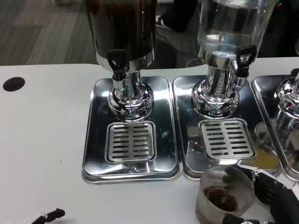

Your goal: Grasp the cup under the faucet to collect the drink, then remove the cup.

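Observation:
A clear ribbed cup (223, 192) with a little dark drink in it is held tilted near the table's front edge, in front of the right-hand tray. My right hand (273, 198) wraps around it from the right, black fingers against its side and front. The dark-drink dispenser (124, 28) stands at the back with its black faucet (117, 61) above a slotted drip grille (131, 141); nothing stands on that grille. Only the fingertips of my left hand (49, 216) show at the bottom left, lying low by the table's edge, away from the cup.
A clear dispenser (231, 28) with its own faucet (244, 58) and steel tray (219, 140) stands to the right; a third chrome base (289, 100) shows at the right edge. A dark hole (13, 83) marks the white table (42, 140) at far left.

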